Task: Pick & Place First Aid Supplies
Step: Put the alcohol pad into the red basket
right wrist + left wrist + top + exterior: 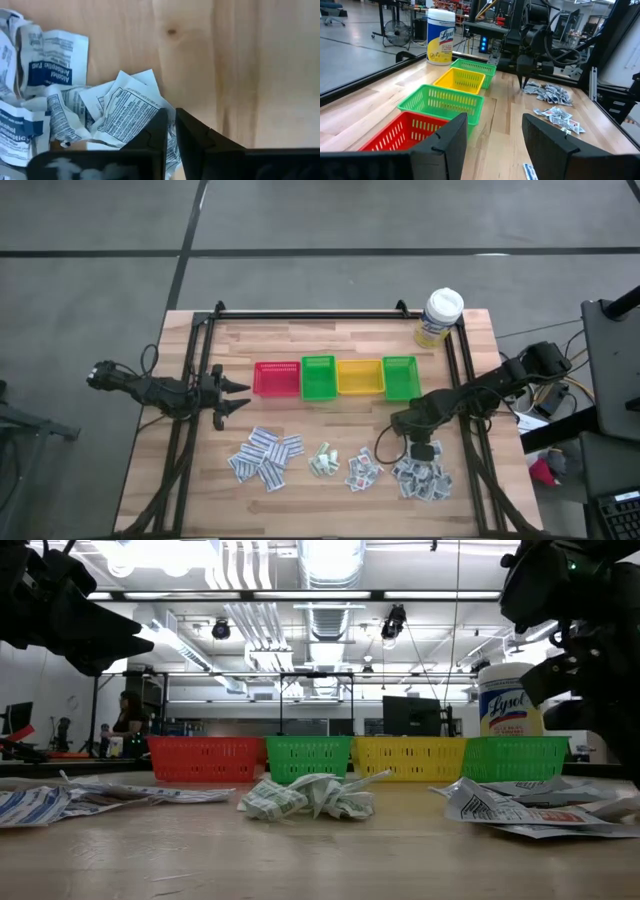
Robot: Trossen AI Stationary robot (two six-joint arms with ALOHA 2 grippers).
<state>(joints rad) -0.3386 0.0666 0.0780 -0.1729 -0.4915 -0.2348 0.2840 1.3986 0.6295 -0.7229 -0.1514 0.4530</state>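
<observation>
Right wrist view: the right hand (pixel 171 131) is seen pressed down onto a heap of white packets (pixel 120 112), its two dark fingers (pixel 156 132) drawn almost together with only a thin gap between them. A packet edge appears to be caught there, though a firm grip cannot be confirmed. More packets with blue print (pixel 49 72) are spread just beside the fingers, on the bare wood of the table (pixel 240 65).

From above, three further packet piles (pixel 265 455) are laid out in a row to the side of the right hand (pixel 428 454). Beyond it, four bins are lined up: green (pixel 399 376), yellow (pixel 359 376), green (pixel 318 377) and red (pixel 277 378). Farther still, a white-capped bottle (pixel 439 316) is stood at the table's far corner.

The left hand (pixel 237 395) is held open near the red bin, well apart from the packets.
</observation>
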